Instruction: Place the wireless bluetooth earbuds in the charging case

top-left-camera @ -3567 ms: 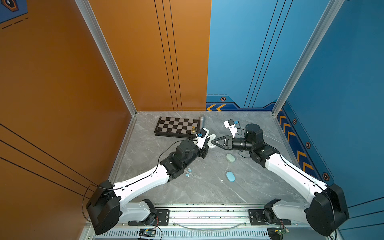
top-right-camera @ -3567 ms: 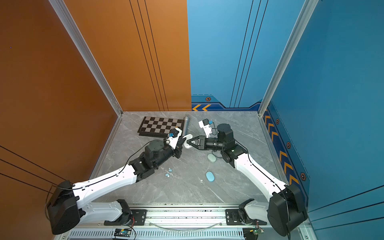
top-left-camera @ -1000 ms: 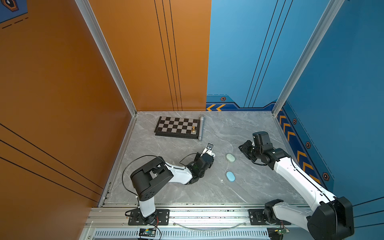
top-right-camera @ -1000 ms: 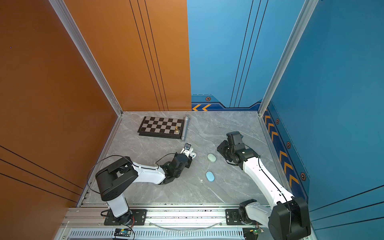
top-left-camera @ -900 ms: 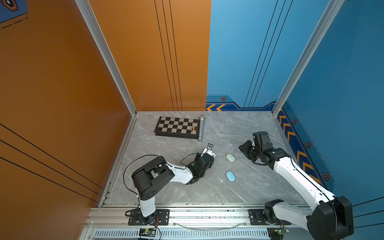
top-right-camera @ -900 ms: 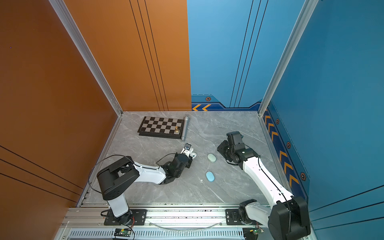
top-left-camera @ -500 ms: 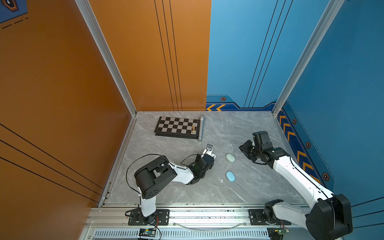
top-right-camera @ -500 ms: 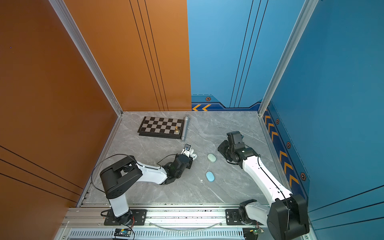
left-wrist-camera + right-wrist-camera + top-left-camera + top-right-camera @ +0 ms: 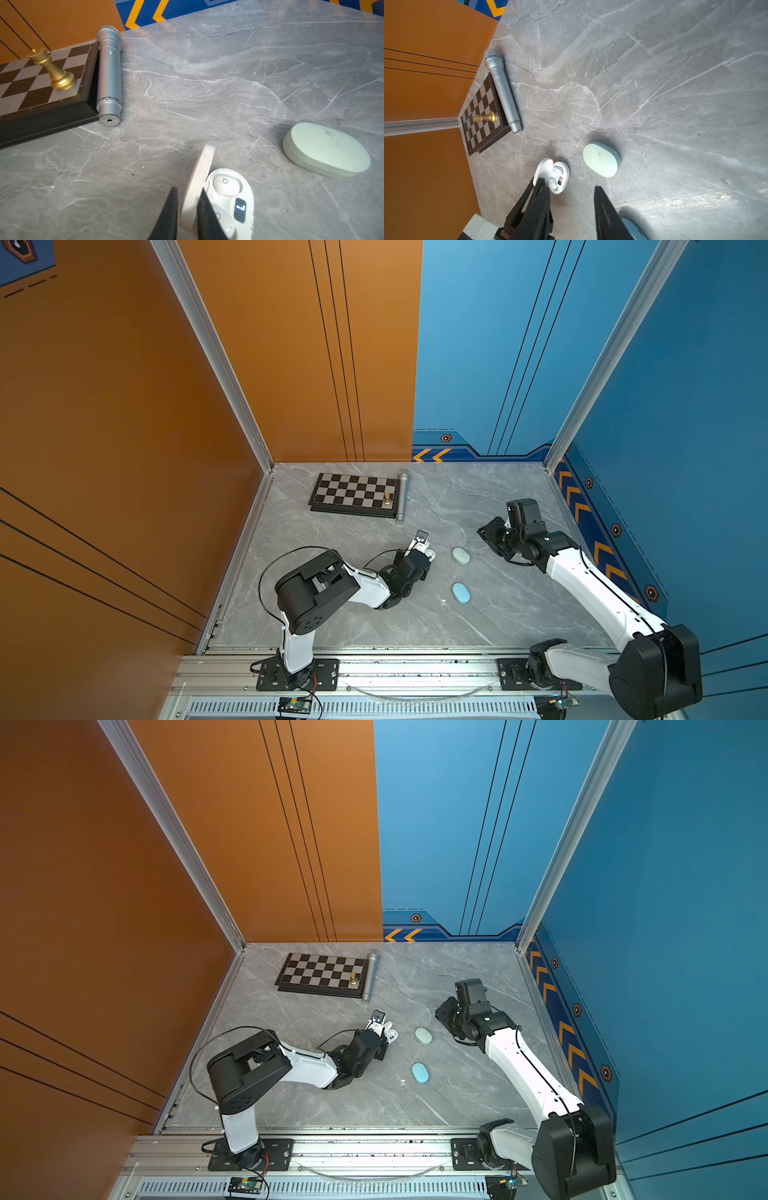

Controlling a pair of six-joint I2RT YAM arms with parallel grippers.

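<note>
left gripper (image 9: 188, 189): jaws a little apart, astride the raised lid (image 9: 200, 166) of the white charging case (image 9: 248, 191) on the table (image 9: 228, 83), a thin gap shows at one finger | right gripper (image 9: 568, 182): jaws open, holding nothing | earbuds (image 9: 226, 185): two white, seated in that case | green case (image 9: 326, 149), blue case (image 9: 461, 593): closed, near it

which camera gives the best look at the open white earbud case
The left wrist view: the open white case sits close up, lid up between the jaws of the left gripper, both earbuds seated. The right wrist view shows it whole but smaller; both top views show only a white speck.
</note>
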